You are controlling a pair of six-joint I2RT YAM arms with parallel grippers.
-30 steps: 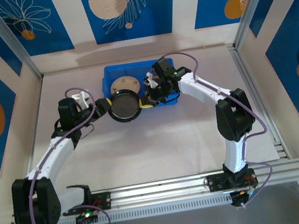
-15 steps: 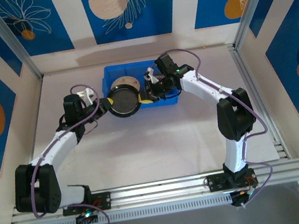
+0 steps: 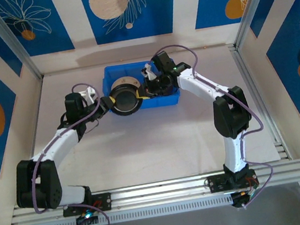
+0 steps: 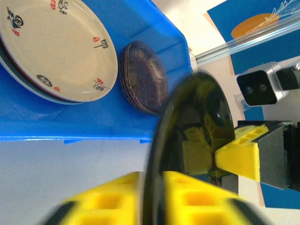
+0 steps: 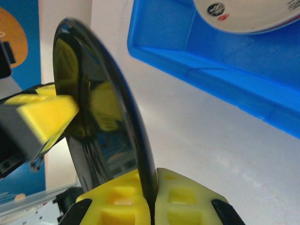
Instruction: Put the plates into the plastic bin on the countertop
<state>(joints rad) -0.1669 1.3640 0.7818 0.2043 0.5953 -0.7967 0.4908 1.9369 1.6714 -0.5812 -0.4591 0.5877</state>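
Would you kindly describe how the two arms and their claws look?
The left arm and right arm have white links, black joints and a purple cable looping alongside. The left claw and right claw are black bodies with blocky yellow fingers.

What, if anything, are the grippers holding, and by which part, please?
The left gripper and right gripper pinch the black plate by opposite rim edges.

The black plate (image 5: 103, 117) is finished in mirror-like gloss; the blue bin (image 4: 56, 129) is moulded in smooth, shiny plastic; the tabletop (image 3: 159, 139) is seen matt white.
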